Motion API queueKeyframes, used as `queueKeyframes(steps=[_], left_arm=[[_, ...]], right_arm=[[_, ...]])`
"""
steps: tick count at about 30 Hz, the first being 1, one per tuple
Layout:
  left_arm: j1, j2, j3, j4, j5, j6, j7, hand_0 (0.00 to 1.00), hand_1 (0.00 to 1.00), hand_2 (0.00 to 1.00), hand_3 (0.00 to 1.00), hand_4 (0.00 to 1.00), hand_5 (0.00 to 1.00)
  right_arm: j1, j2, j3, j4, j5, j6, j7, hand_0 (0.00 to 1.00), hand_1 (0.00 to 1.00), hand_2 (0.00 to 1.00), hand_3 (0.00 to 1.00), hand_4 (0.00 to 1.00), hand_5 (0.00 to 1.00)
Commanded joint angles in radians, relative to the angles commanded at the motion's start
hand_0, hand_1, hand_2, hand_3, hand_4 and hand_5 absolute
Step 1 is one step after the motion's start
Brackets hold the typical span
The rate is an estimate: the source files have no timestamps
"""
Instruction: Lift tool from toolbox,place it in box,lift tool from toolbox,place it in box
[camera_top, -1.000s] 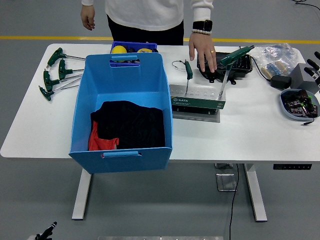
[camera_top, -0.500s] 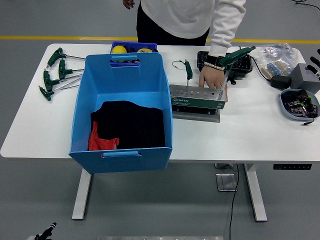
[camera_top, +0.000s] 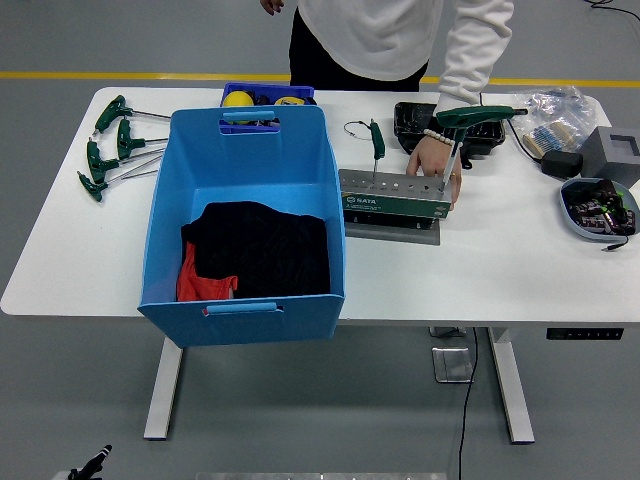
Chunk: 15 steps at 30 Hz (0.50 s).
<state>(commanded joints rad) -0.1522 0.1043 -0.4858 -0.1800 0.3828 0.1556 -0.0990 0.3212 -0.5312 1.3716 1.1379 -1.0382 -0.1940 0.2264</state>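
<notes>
The green and grey toolbox stand (camera_top: 393, 197) sits at the table's middle, right of the blue box (camera_top: 160, 215). Two green T-handle tools stand upright in it: a small one (camera_top: 377, 140) at its left and a large one (camera_top: 472, 116) at its right. A person's hand (camera_top: 432, 158) rests on the stand's back right corner, beside the large tool's shaft. The blue box holds black cloth (camera_top: 262, 245) and red cloth (camera_top: 198, 285). Only my left hand shows in the head view, at the bottom left edge.
Several green T-handle tools (camera_top: 112, 145) lie at the table's far left. A small blue tray (camera_top: 262, 96) stands behind the box. On the right are a black tray (camera_top: 415, 115), a plastic bag (camera_top: 550, 112), a grey box (camera_top: 612, 150) and a blue bowl (camera_top: 600, 210).
The person stepped right and moved a hand from the black tray down onto the stand. The large tool's handle levelled out. Dark shapes at the right edge left the view.
</notes>
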Motion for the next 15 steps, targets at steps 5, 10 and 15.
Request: queueKeyframes(steps=[5,10,15], left_arm=[[0.0,-0.001,0.003,0.0,-0.007,0.001,-0.002,0.77,0.803,0.812,0.78,0.793,0.774],[-0.001,0.001,0.004,0.0,-0.003,0.0,0.0,0.768,0.801,0.809,0.78,0.793,0.774],[-0.001,0.002,-0.008,0.0,0.008,0.001,0.001,0.769,0.801,0.806,0.78,0.794,0.775]], right_arm=[[0.035,-0.028,-0.056,-0.011,-0.208,-0.079,0.01,0.89,0.858,0.886,0.922,0.998,0.907],[0.107,-0.063,-0.133,-0.016,-0.423,-0.083,-0.001,0.916,0.878,0.91,0.951,0.998,0.81],[0.161,-0.09,-0.207,-0.012,-0.624,-0.048,-0.011,0.942,0.897,0.936,0.978,0.998,0.76]])
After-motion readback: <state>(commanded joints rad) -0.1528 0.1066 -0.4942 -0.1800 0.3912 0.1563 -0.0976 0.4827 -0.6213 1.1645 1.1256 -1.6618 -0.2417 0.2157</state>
